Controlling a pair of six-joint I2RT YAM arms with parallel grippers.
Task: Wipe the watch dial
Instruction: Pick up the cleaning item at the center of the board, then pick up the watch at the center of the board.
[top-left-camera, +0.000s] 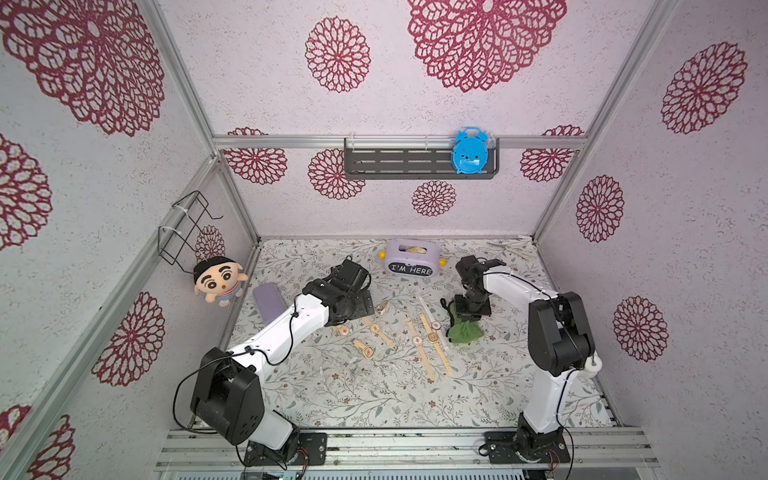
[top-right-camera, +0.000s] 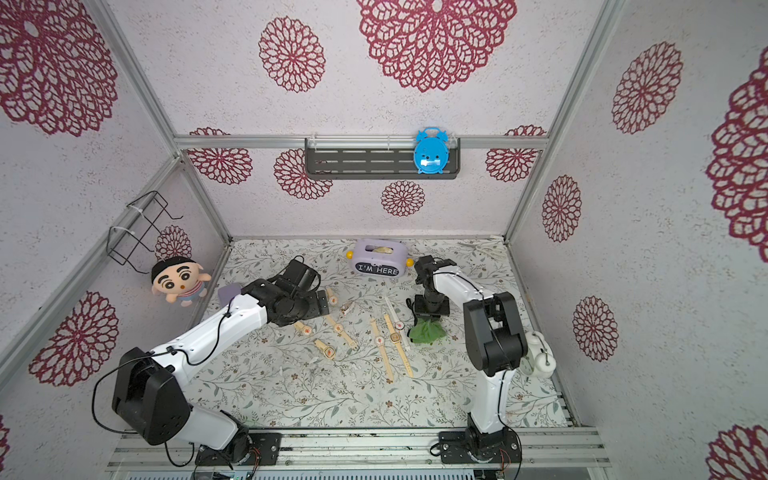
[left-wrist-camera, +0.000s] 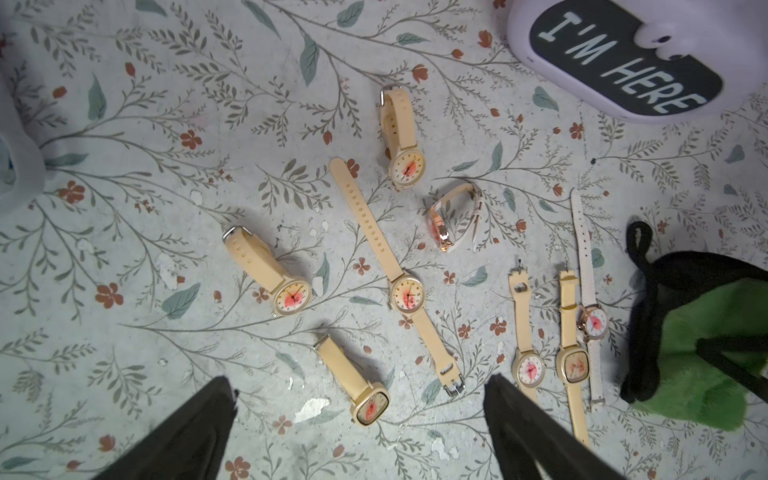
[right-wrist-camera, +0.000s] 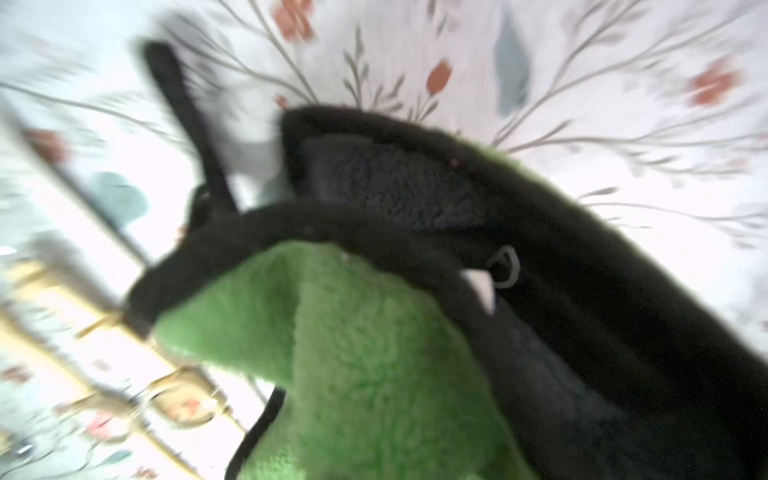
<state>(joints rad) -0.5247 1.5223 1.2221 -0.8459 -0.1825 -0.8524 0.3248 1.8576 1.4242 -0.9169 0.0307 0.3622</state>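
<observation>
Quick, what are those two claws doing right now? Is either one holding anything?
Left gripper: open, holding nothing.
Right gripper: closed, pinching the green cloth.

The left arm (top-left-camera: 286, 328) stretches forward from its base, and its wrist bends downward. The left gripper (left-wrist-camera: 359, 380) faces down, and its two black fingers (left-wrist-camera: 187, 432) stand wide apart. The right arm (top-left-camera: 511, 286) rises from its base, then reaches forward, and the wrist turns straight down. The right gripper (top-left-camera: 468, 319) points down with jaws closed on a green cloth (top-left-camera: 465, 332), which is bunched just below it.
</observation>
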